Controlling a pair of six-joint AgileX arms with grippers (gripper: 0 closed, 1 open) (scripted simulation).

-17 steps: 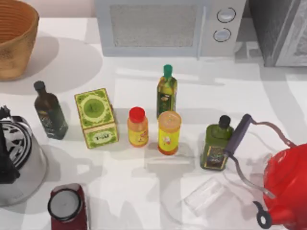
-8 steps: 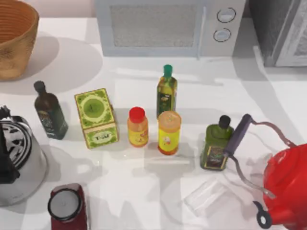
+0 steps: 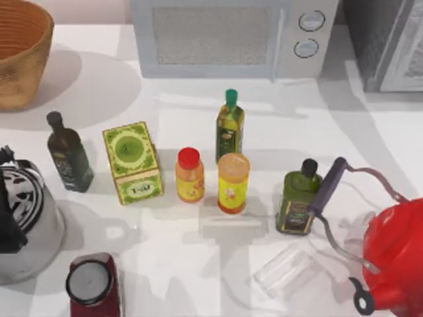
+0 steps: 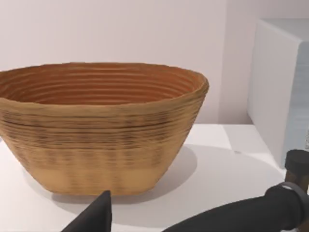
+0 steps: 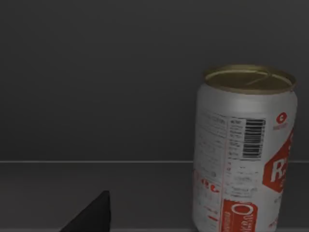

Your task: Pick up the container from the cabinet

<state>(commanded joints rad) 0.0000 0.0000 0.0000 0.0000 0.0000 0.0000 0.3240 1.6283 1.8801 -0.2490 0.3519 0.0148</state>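
the can (image 5: 244, 150) stands off-centre inside the cabinet (image 3: 386, 43); the right arm's fingers (image 5: 89, 215), spread i cannot tell, may topple it.

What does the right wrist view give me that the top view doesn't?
Right wrist view: an upright white and red can on a dark shelf inside the cabinet, a dark fingertip low in the frame. Top view: the microwave, wicker basket, green box, bottles, red kettle on the white table. Shared: the grey cabinet, seen from outside at the top view's upper right.
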